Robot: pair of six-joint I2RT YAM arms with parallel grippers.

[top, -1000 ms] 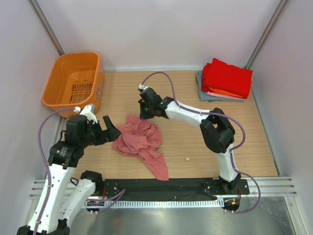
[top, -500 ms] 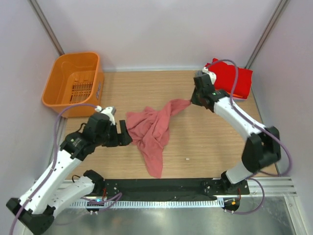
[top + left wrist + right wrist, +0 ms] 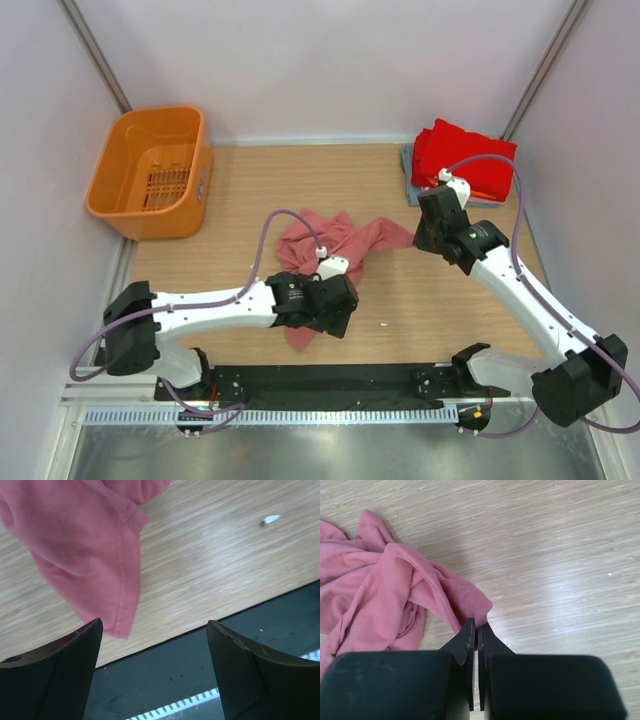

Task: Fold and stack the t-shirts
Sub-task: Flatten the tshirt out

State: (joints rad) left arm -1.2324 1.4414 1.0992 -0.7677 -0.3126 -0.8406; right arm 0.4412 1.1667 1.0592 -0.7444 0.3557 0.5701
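A salmon-pink t-shirt (image 3: 335, 243) lies crumpled at the middle of the wooden table. My right gripper (image 3: 420, 236) is shut on its right corner, and the pinched cloth (image 3: 479, 611) shows in the right wrist view just ahead of the closed tips (image 3: 477, 625). My left gripper (image 3: 338, 312) hangs open over the shirt's near tail (image 3: 300, 335). In the left wrist view the gap between its fingers (image 3: 154, 626) holds nothing, and the hemmed corner (image 3: 120, 620) lies just beside the left finger (image 3: 75, 660). Folded t-shirts (image 3: 462, 160) are stacked at the far right, a red one on top.
An orange plastic basket (image 3: 150, 170) stands at the far left. A black strip (image 3: 330, 380) runs along the table's near edge, under my left gripper. A small white scrap (image 3: 383, 324) lies on the wood to the right of the left gripper. White walls enclose the table.
My right gripper dragged the shirt's corner from the middle to the right, spreading the cloth. My left arm swung from the left side across to the shirt's near tail.
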